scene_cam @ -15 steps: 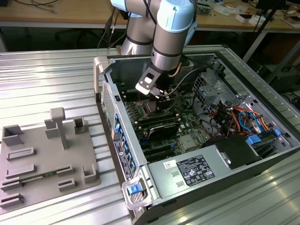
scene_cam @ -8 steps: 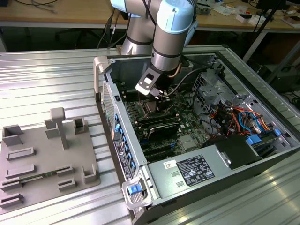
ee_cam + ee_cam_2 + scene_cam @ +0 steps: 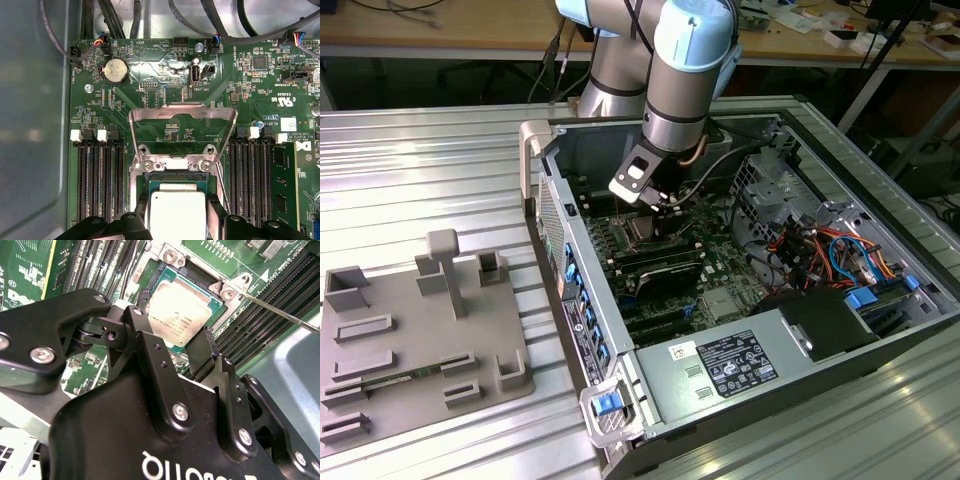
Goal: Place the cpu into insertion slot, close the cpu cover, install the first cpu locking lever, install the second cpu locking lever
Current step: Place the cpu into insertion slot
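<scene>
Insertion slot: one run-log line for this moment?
cpu: at insertion slot, seating unclear | cpu cover: open | end effector: at cpu

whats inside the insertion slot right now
The cpu sits in the insertion slot, silvery top up, with the cpu cover raised open. Whatever lies under the cpu is covered by it.

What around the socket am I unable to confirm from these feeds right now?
- Both wrist views: the gripper covers the cpu along its near edge, so its seating in the insertion slot is unclear.
- First wrist view: the cpu is cut off by the picture's edge.
- Second wrist view: the locking lever runs off the picture's edge.
</scene>
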{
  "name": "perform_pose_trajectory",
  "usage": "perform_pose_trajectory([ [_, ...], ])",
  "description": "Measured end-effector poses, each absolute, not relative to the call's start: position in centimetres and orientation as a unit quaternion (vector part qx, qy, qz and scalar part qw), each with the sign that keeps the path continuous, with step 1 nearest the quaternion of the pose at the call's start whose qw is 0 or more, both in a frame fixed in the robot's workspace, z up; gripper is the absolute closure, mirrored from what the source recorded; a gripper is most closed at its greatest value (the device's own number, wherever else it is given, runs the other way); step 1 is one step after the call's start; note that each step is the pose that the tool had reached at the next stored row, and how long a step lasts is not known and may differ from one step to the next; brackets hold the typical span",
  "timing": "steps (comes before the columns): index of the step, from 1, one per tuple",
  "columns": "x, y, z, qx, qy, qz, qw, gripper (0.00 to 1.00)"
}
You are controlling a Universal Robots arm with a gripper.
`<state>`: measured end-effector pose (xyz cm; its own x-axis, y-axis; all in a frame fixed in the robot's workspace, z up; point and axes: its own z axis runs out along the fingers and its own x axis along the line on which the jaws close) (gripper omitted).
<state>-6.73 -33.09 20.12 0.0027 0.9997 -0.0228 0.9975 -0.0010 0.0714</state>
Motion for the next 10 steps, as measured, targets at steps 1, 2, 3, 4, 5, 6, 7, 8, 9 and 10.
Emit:
perform_pose_trajectory([
  [1, -6.71, -33.09, 20.09, 0.707, 0.706, 0.017, 0.033, 0.45],
  [2, -6.69, -33.09, 20.06, 0.707, 0.706, 0.017, 0.033, 0.45],
  [3, -6.69, -33.09, 20.02, 0.707, 0.706, 0.017, 0.033, 0.45],
  [4, -6.68, -33.09, 19.98, 0.707, 0.706, 0.017, 0.033, 0.45],
  [5, -6.68, -33.09, 19.98, 0.707, 0.706, 0.017, 0.033, 0.45],
  [6, -6.68, -33.1, 19.97, 0.707, 0.706, 0.017, 0.033, 0.45],
  [7, -6.66, -33.09, 19.95, 0.707, 0.706, 0.017, 0.033, 0.45],
  [8, -6.66, -33.09, 19.94, 0.707, 0.706, 0.017, 0.033, 0.45],
  [9, -6.66, -33.09, 19.94, 0.707, 0.706, 0.017, 0.033, 0.45],
  [10, -6.66, -33.09, 19.92, 0.707, 0.706, 0.017, 0.033, 0.45],
])
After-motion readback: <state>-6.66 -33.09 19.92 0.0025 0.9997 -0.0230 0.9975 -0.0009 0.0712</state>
